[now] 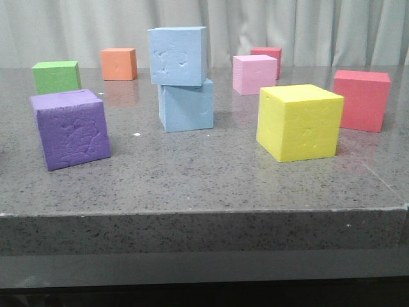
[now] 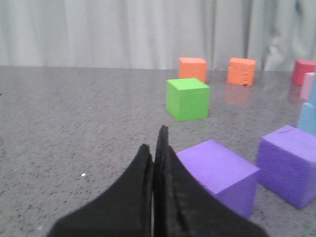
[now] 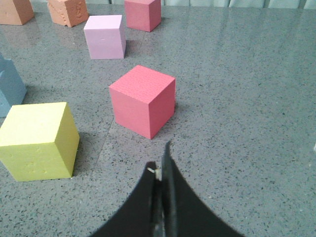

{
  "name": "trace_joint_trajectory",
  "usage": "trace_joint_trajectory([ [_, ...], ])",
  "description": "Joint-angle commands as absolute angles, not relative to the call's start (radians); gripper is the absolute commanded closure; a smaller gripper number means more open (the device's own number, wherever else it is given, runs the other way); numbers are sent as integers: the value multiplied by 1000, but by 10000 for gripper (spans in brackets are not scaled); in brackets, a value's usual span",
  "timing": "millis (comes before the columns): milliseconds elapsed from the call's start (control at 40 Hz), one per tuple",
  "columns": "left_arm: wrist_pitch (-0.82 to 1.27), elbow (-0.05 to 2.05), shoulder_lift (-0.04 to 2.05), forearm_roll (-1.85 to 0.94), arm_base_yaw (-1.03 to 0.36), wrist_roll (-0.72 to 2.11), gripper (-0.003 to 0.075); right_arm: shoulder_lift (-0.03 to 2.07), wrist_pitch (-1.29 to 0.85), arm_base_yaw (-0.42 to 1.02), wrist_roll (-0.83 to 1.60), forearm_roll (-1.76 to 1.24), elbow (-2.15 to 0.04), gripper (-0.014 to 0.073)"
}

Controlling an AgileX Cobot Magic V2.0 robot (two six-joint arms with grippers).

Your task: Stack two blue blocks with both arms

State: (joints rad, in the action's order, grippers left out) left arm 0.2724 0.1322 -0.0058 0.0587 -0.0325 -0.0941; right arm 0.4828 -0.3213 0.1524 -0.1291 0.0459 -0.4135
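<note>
Two sky-blue foam cubes stand stacked at the middle of the table in the front view: the upper blue block sits on the lower blue block, shifted a little left. A sliver of the lower block shows in the left wrist view and in the right wrist view. My left gripper is shut and empty, well above the table beside a purple cube. My right gripper is shut and empty, short of a red cube. Neither gripper shows in the front view.
Front view: a purple cube front left, yellow cube front right, red cube far right, pink cube and small red cube behind, green cube and orange cube back left. The table's front edge is near.
</note>
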Motion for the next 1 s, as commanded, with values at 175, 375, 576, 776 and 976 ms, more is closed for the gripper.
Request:
trace_joint_trajectory([
  [175, 101, 36, -24, 39, 73, -96, 741, 484, -247, 149, -120, 50, -439, 660],
  [375, 72, -9, -24, 39, 73, -96, 741, 484, -247, 149, -120, 50, -439, 660],
  [576, 72, -9, -24, 39, 73, -96, 741, 484, -247, 149, -120, 50, -439, 660],
  [776, 72, -9, -24, 39, 73, -96, 741, 484, -247, 149, -120, 50, -439, 660],
  [976, 72, -9, -24, 39, 73, -96, 741, 484, -247, 149, -120, 50, -439, 660],
])
